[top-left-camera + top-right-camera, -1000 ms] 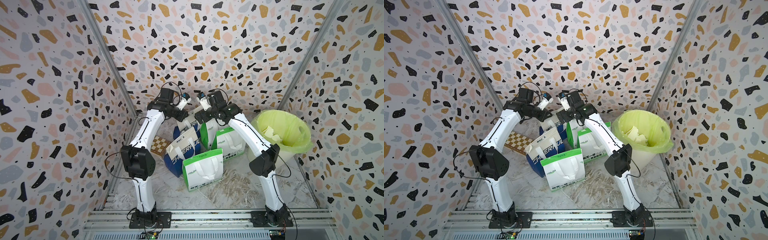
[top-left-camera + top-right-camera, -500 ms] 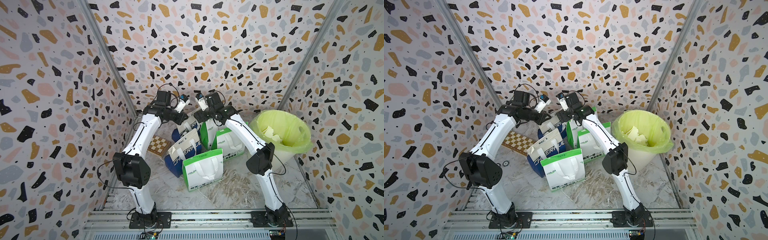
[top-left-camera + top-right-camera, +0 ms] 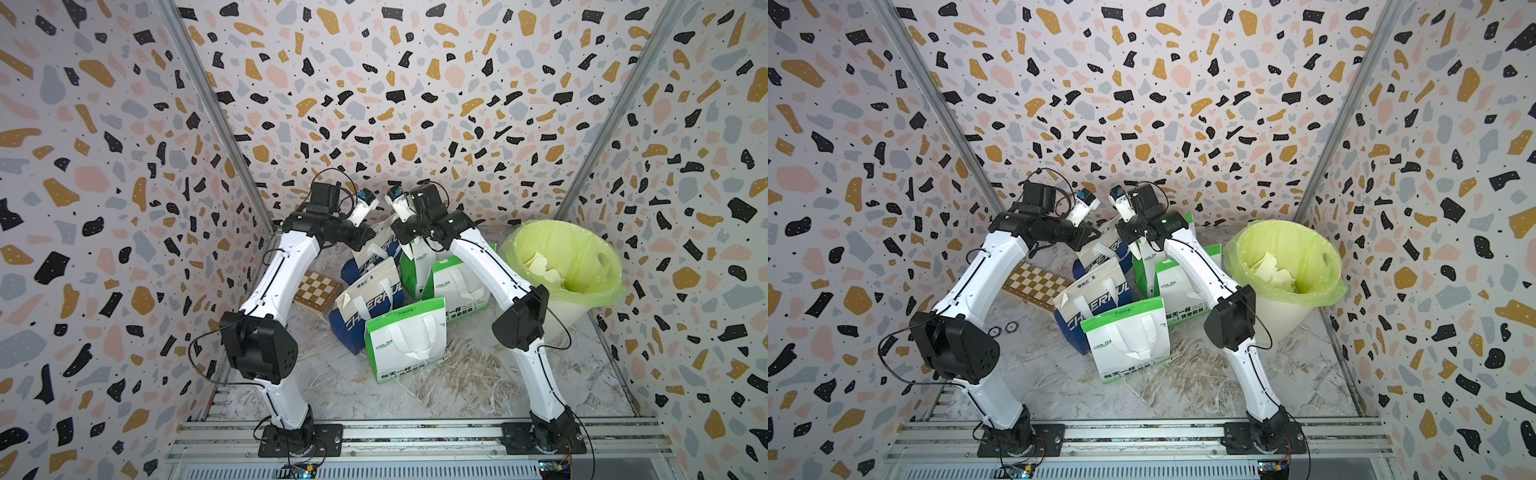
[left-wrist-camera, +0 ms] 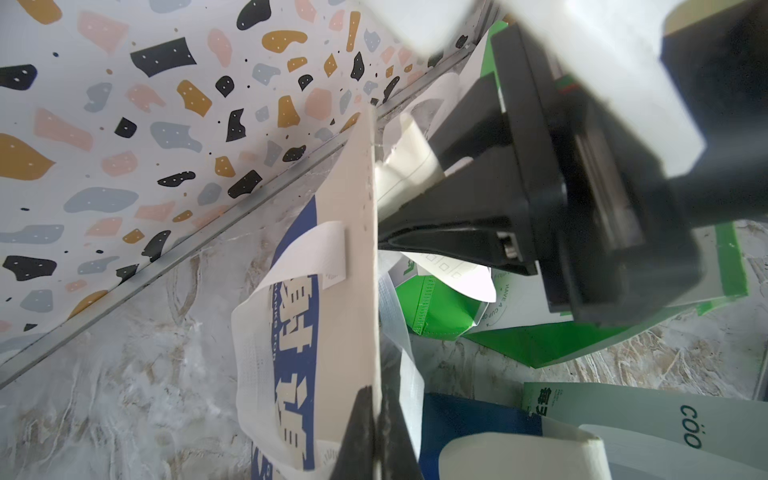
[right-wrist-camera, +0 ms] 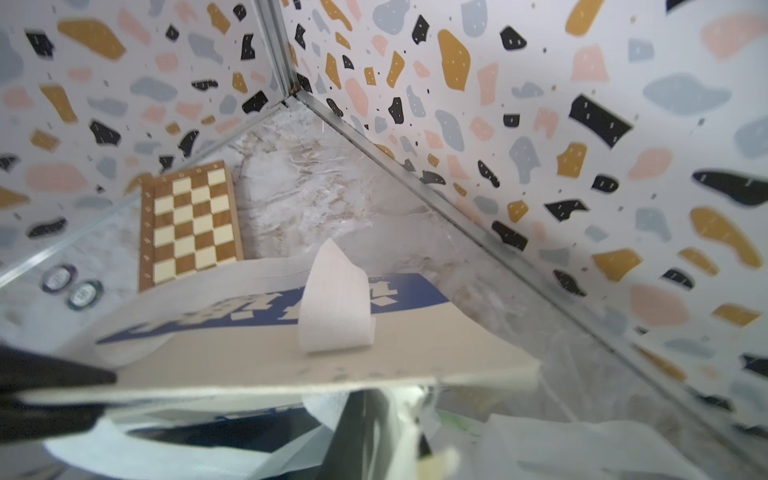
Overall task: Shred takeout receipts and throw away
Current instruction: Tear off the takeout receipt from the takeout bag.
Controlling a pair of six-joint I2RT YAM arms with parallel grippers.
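Speckled terrazzo-print walls close in a marble-patterned counter (image 3: 457, 382) on three sides. In the left wrist view a curled cream receipt (image 4: 407, 174) with faint ruled lines sits between the two black fingers of the right tool (image 4: 405, 189). Those fingers have closed to a narrow gap and pinch the paper. The receipt is just beside the top edge of the rear blue-and-white bag (image 4: 332, 291), on the side away from its printed face. A white ribbon handle (image 5: 334, 299) loops up from that printed face.

The left tool (image 4: 377, 432) is fully closed, clamped on the same top edge of the bag's wall further along. In the right wrist view it shows only as a dark blur at the edge of the frame.

In both top views the two arms lean in toward each other over this bag (image 3: 376, 259) (image 3: 1100, 257) at the back of the cluster. A second blue-and-white bag (image 3: 365, 307) leans in front of it, with three green-and-white bags (image 3: 405, 345) beside and before them.

Torn pieces (image 3: 540, 266) (image 3: 1271, 266) of cream paper lie inside the bin (image 3: 582, 249), which has a yellow-green liner and stands on the robot's right, near the bags. A chessboard (image 3: 318, 291) lies flat on the robot's left of the bags, and two small round discs (image 3: 1003, 329) rest near it.
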